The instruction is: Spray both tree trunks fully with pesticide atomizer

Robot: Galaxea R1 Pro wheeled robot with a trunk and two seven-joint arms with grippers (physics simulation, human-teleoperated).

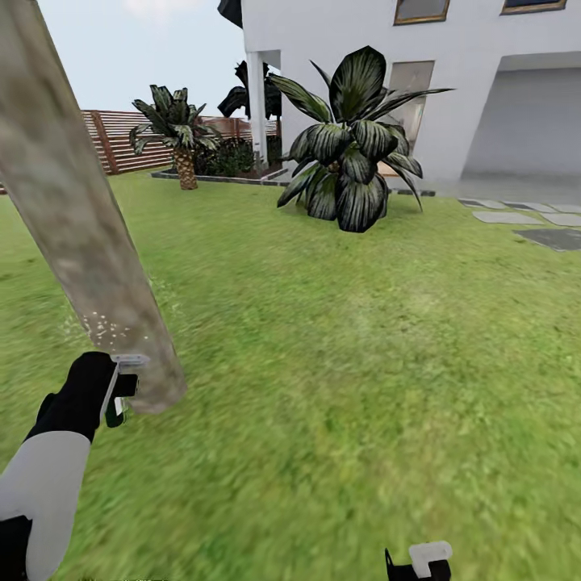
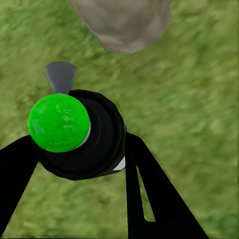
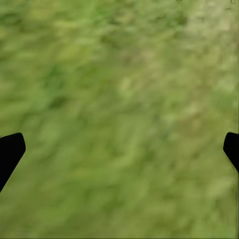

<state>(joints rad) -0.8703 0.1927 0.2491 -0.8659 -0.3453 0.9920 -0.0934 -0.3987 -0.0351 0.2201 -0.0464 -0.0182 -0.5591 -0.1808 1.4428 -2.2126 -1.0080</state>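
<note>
Grass [image 1: 339, 363]; left hand [image 1: 121, 387] beside trunk [image 1: 73, 218].

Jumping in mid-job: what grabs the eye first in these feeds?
The thick grey-brown tree trunk leaning across the head view's left, speckled with white spray droplets low down. Just beneath, the left gripper holds the pesticide atomizer, bright green cap up. Beyond, a big dark-leaved plant stands before the white house.
</note>
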